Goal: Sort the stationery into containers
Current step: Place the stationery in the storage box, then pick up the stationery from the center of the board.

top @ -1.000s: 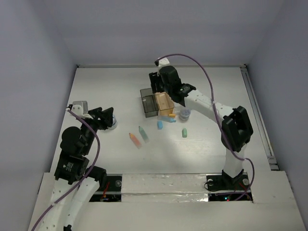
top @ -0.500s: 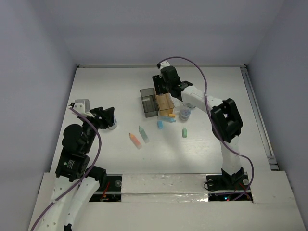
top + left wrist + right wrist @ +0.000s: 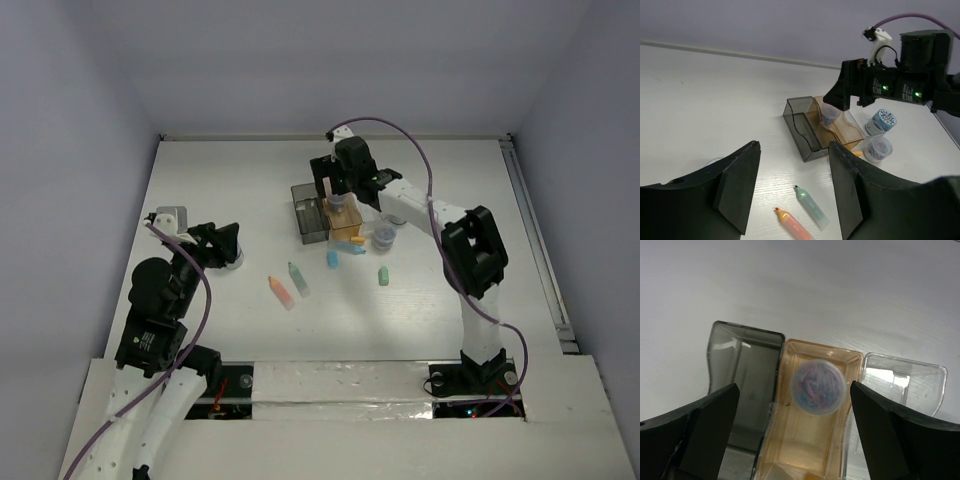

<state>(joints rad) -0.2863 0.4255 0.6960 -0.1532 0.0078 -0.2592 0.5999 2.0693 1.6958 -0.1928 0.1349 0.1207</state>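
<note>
right claw: the right gripper [image 3: 792, 389] hangs straight over the boxes with its jaws spread wide, nothing in them
left claw: the left gripper [image 3: 794, 147] is about half open and empty, off to the left and well apart from all the sticks
boxed disc: one purple-grey disc [image 3: 817, 386] sits inside the tan-orange box [image 3: 820, 346], right under the open right claw. Looks delivered to me
boxes: three joined in a row — dark grey box [image 3: 742, 332], tan-orange in the middle, clear box [image 3: 905, 369]
disc count: four. One is boxed, one is by the left gripper, and two loose discs [image 3: 883, 120] sit on the table just beside the clear box
stick count: six that I can make out, all on the table
- orange stick [image 3: 279, 290]
- teal stick [image 3: 297, 278]
- light blue stub [image 3: 332, 258]
- green stub [image 3: 383, 275]
- light blue stick, by the near side of the boxes
- small orange stick [image 3: 352, 241], close against the near side of the boxes
what the next move hangs on: the two loose discs by the clear box lie just right of and nearer than the right claw, so the right arm is clearly the closer one
stick axes: the orange and teal sticks lie side by side between the two arms, long axes running roughly far-to-near with a slight slant — I'd guess the jaws need to close across that line
</note>
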